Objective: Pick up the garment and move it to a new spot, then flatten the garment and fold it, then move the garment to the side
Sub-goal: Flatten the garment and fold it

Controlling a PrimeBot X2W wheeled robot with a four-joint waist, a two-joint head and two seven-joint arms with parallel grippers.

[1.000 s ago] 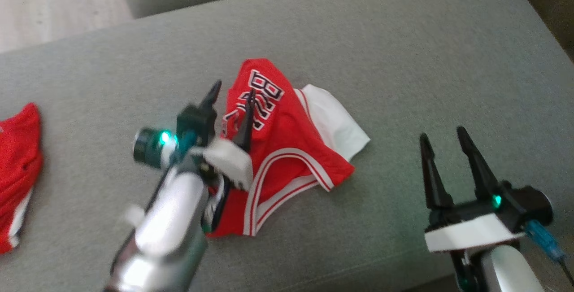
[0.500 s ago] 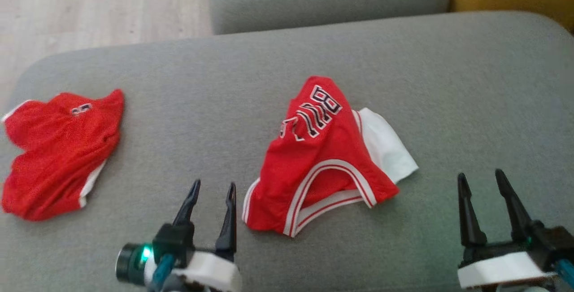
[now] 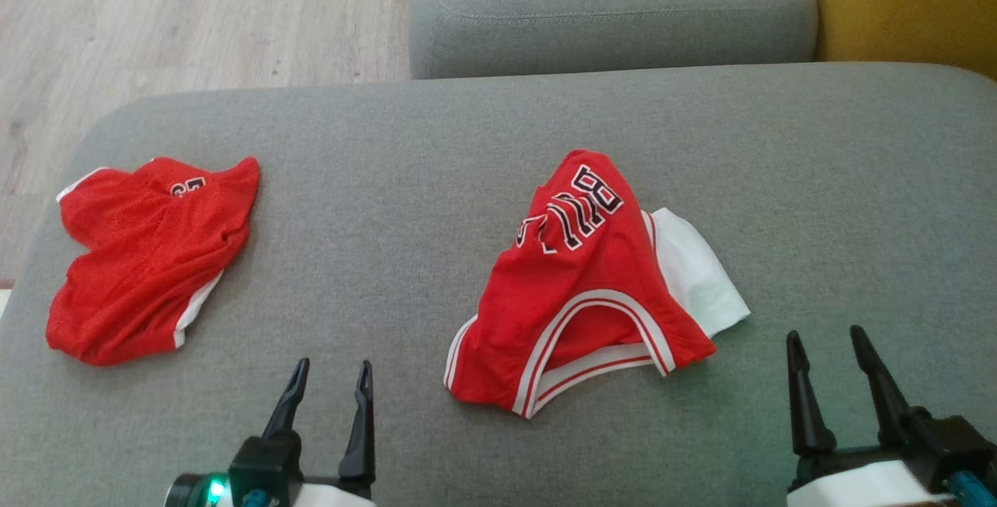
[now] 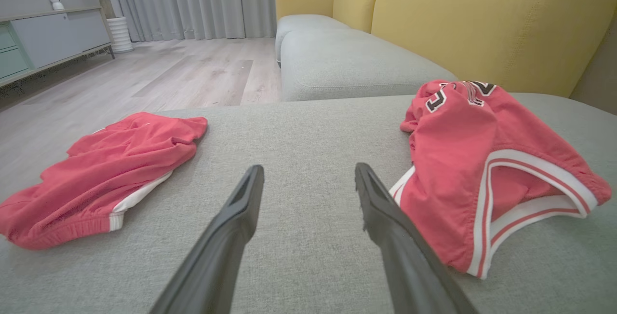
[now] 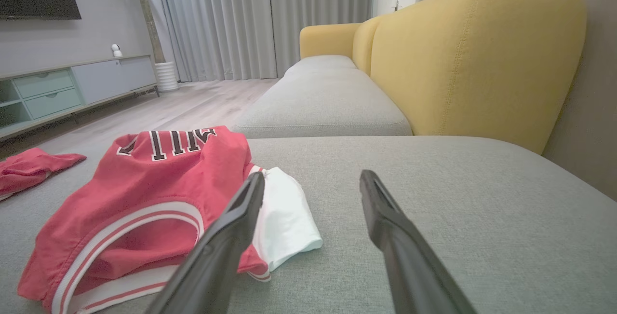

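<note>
Plainly, nothing is gripped. Both grippers stand with fingers spread and empty over the near edge of the grey seat cushion.

At far left a crumpled red garment lies near the cushion's end. The left gripper points into the bare stretch between it and the red jersey, which I take to be the task's piece. The jersey sits bunched near the middle of the cushion, lettering up and striped armhole towards the robot. A white cloth pokes out from under its right side, and the right gripper waits just right of that, apart from it.

Two risks stand out. The two red pieces look alike (same colour, same white trim), so a reach to the left could take the wrong one. A pinch at the jersey's right edge could also catch the white cloth and drag both, or catch a single layer so the bundle unrolls in the lift.

The head view gives the layout from above. The left wrist view reveals how high the jersey humps. The right wrist view adds the yellow sofa back and the white cloth tucked under the jersey's hem.
</note>
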